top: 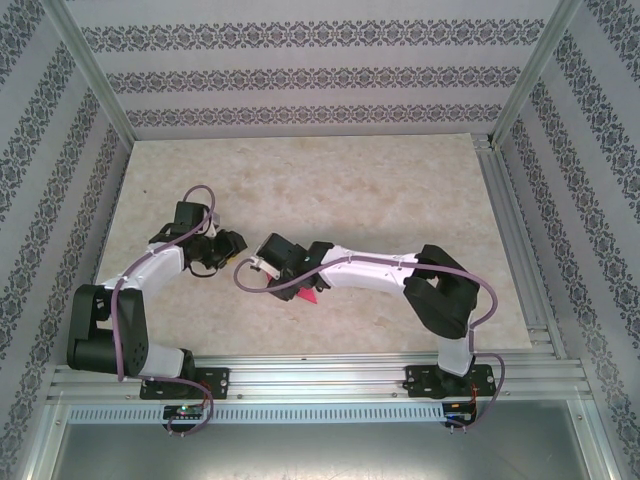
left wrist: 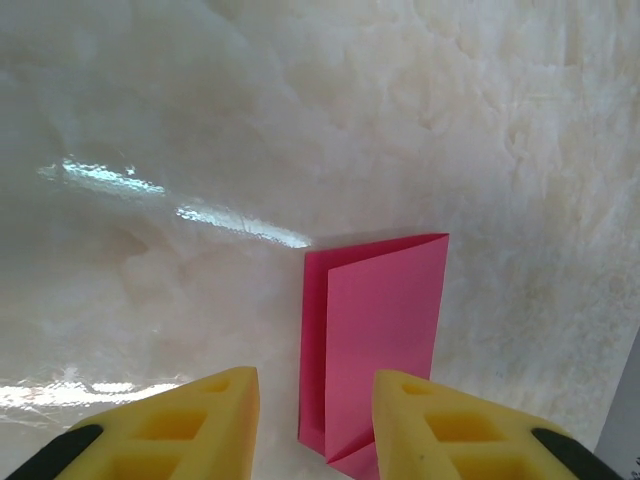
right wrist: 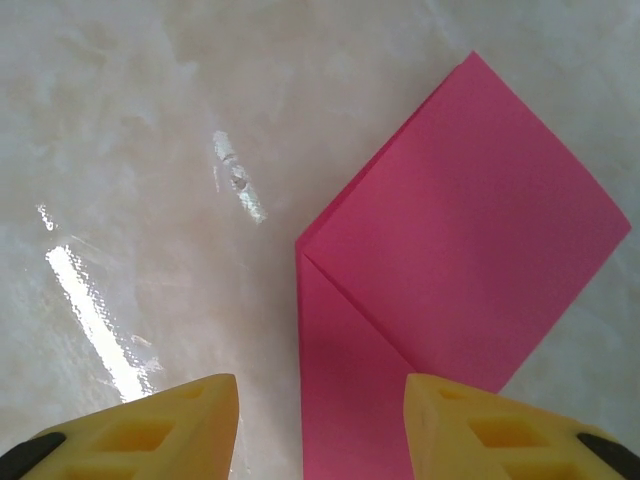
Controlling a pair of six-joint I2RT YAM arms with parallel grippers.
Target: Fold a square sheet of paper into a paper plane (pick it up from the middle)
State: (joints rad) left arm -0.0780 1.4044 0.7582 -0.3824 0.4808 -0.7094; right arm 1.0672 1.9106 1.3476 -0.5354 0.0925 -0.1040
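Note:
The sheet of paper (left wrist: 380, 330) is magenta-pink and lies folded on the marbled table, its layers slightly parted along the left side. My left gripper (left wrist: 315, 425) hovers open over the table to its left; in the left wrist view the right yellow finger (left wrist: 440, 425) overlaps the paper's corner. In the right wrist view the sheet of paper (right wrist: 470, 220) shows a diagonal crease, and my right gripper (right wrist: 320, 425) stands open above its narrower lower part. From above, a corner of the paper (top: 310, 294) peeks from under the right arm, with the right gripper (top: 298, 286) over it and the left gripper (top: 228, 248) to its left.
The beige marbled table (top: 380, 190) stretches wide behind both arms. Patterned walls and aluminium frame rails (top: 510, 230) enclose it on three sides. The two wrists sit close together near the table's front middle.

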